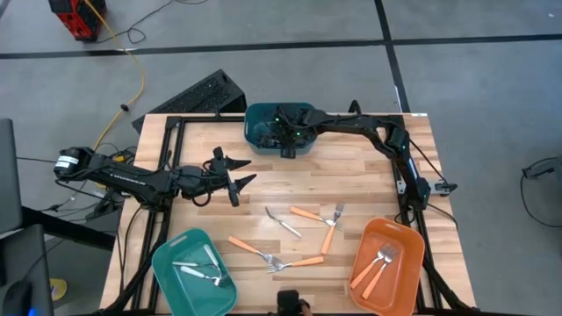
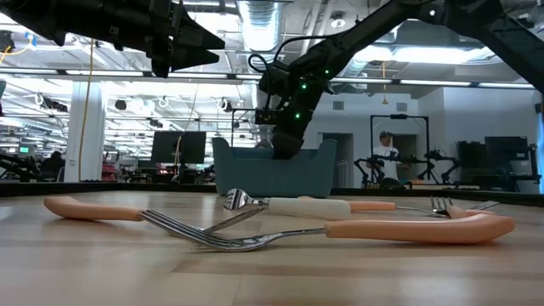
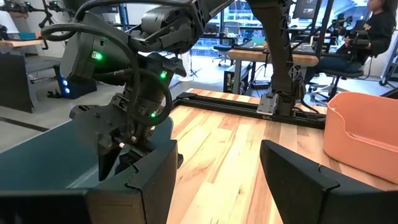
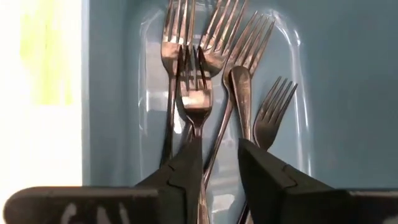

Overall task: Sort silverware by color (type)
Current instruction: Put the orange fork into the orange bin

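Observation:
My right gripper [image 4: 221,146] hangs open over the dark blue bin [image 1: 263,132] at the table's far middle, pointing steeply down. Several dark forks [image 4: 239,56] lie on the bin's floor. One more dark fork [image 4: 194,93] lies over them, and its handle runs back between my fingers. On the table lie orange-handled forks [image 1: 307,215] [image 1: 248,247] and one white-handled fork [image 1: 283,221]. My left gripper [image 1: 237,180] waits open and level above the table's left middle. My right gripper has the top fork's handle [image 4: 198,177] running along the inner edge of one finger [image 4: 183,171], with a clear gap to the other finger. Whether that finger touches the handle, I cannot tell. The fork's head rests on the other forks in the bin.
A teal bin [image 1: 167,263] with pale utensils stands at the near left. An orange bin [image 1: 404,237] with orange-handled forks stands at the near right. Black frame rails [image 1: 167,140] run along the table's sides. Wood with forks on it lies between the bins.

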Robot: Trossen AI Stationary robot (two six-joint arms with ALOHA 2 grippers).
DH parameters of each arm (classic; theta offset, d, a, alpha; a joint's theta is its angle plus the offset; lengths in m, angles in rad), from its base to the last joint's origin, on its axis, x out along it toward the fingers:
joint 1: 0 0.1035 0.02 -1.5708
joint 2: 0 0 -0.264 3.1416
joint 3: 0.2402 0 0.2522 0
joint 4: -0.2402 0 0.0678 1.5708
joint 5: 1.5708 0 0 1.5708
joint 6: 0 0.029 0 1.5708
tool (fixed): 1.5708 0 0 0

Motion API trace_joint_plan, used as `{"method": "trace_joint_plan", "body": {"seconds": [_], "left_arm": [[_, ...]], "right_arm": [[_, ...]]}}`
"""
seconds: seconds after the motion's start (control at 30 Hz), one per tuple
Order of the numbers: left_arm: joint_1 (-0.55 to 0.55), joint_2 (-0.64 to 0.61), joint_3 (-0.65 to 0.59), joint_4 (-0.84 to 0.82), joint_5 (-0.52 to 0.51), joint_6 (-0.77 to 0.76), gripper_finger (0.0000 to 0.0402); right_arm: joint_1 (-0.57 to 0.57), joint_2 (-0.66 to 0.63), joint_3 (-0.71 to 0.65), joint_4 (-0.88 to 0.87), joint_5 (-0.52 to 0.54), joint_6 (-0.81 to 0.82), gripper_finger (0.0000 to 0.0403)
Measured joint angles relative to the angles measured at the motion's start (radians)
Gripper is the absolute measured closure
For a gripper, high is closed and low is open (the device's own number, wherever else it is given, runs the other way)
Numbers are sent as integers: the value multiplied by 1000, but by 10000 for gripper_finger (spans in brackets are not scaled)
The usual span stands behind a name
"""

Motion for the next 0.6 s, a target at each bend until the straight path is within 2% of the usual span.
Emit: {"method": "trace_joint_plan", "body": {"seconds": [0.1, 0.33, 0.6], "left_arm": [[0, 0, 0, 0, 11, 13, 187], [-10, 0, 0, -78, 143, 47, 187], [-110, 0, 0, -146, 156, 5, 187]], "right_arm": [[9, -24, 47, -63, 0, -16, 256], [26, -132, 191, -340, 2, -22, 244], [48, -393, 229, -537, 2, 47, 245]]}}
